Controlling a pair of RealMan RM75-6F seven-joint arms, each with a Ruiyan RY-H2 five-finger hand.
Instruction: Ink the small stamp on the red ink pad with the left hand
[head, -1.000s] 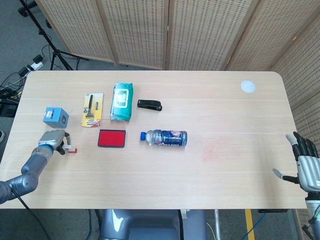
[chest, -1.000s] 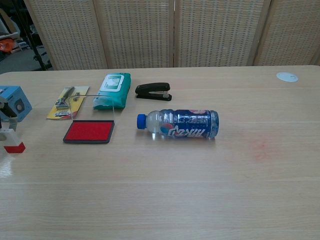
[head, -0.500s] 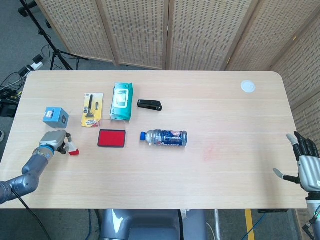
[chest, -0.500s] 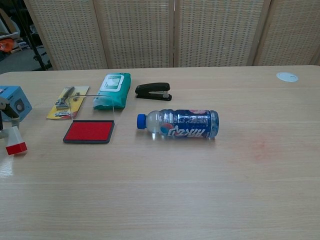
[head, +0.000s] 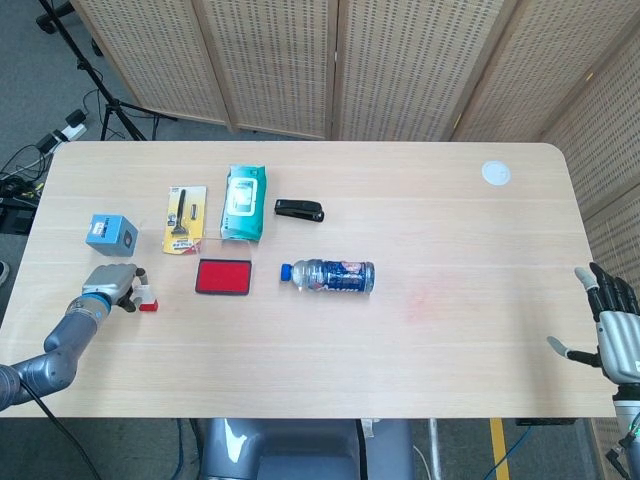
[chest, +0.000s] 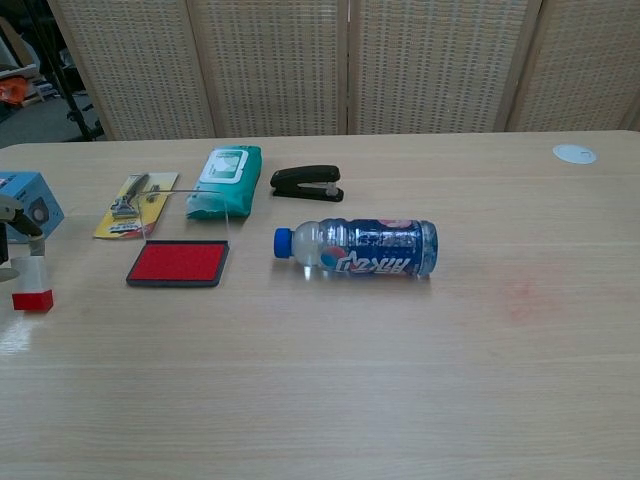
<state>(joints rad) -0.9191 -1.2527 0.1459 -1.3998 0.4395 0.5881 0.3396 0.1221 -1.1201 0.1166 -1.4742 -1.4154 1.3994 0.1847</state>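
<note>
The small stamp, with a clear top and a red base, stands upright on the table at the near left, also in the chest view. My left hand is curled against its left side and grips the clear top; in the chest view only its fingers show at the frame's left edge. The red ink pad lies open to the right of the stamp, a short gap away, and appears in the chest view too. My right hand hangs off the table's right edge, fingers spread and empty.
A blue box sits just behind the left hand. A razor pack, a wipes packet and a black stapler lie behind the pad. A water bottle lies to its right. A white disc is at the far right.
The stamp was tilted in my left hand half a second ago and now stands upright on its red base. The right hand has not moved.
</note>
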